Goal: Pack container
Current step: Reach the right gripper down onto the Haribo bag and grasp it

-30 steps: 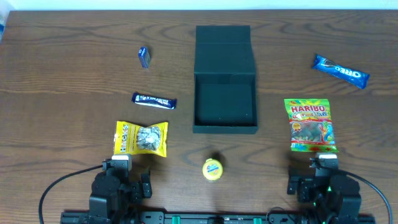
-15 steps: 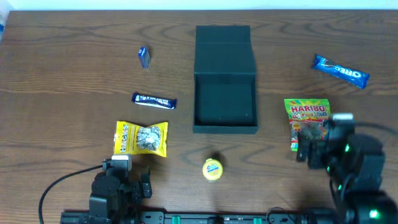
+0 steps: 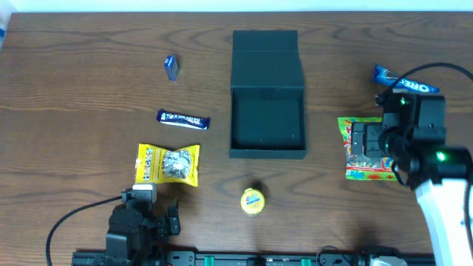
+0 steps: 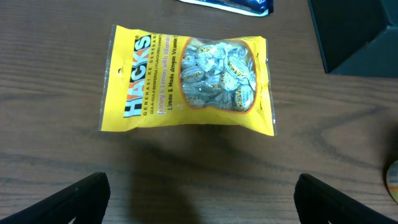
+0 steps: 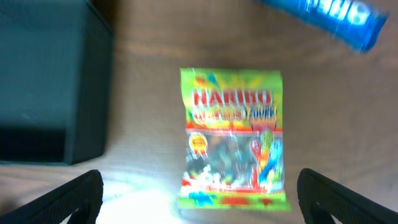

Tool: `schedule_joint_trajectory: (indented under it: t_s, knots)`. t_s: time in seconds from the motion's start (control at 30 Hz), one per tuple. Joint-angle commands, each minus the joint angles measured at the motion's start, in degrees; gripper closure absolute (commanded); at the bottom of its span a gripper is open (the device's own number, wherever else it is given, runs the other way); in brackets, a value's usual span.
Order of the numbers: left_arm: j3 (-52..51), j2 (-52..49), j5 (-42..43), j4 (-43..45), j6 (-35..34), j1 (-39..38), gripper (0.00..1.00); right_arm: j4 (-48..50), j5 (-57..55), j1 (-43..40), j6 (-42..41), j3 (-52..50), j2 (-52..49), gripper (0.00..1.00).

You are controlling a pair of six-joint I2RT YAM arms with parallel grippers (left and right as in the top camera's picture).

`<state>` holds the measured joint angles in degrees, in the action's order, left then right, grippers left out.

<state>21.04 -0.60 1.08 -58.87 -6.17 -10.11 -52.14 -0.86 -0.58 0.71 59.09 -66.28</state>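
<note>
Brown wood table from overhead: the container sits mid-table with its lid flipped back. The right gripper hovers over the Haribo bag just right of it.

Left wrist: the left gripper is wide open and empty, with the Hacks bag left of the container's corner.

Right wrist: jaws spread wide, nothing held, and the Haribo bag lies right of the container's wall.

The table is dark brown with a streaky wood grain. The container is plain matte dark teal-green, inside and out. Toward the right edge, the Haribo bag is bright green with red lettering and many-coloured sweets printed on it, and the Oreo pack is blue. Toward the left edge, the Hacks bag is yellow with blue-and-white lettering and a clear window of pale wrappers. The bar is dark navy with white print, and the small box is blue. Near the front edge, the round tin is yellow with a blue mark.
</note>
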Motion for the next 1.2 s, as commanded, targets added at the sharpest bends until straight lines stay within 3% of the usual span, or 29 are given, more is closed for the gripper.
schedule_joint_trajectory:
  t_s: [0.0, 0.2, 0.57, 1.17]
  knots:
    - [-1.1, 0.4, -1.5, -2.8, 0.0, 0.3, 0.05, -0.3, -0.2, -3.4, 0.7, 0.6, -4.3, 0.01]
    - [-1.1, 0.4, -1.5, -2.8, 0.0, 0.3, 0.04, 3.7, 0.5, -8.5, 3.8, 0.6, -13.9, 0.01]
    - [-1.1, 0.4, -1.5, -2.8, 0.0, 0.3, 0.04, 7.9, 4.5, -8.8, 6.7, 0.6, -27.9, 0.01]
    - [-1.1, 0.4, -1.5, -2.8, 0.0, 0.3, 0.04, 9.8, 0.9, -8.9, 6.4, 0.0, -34.2, 0.01]
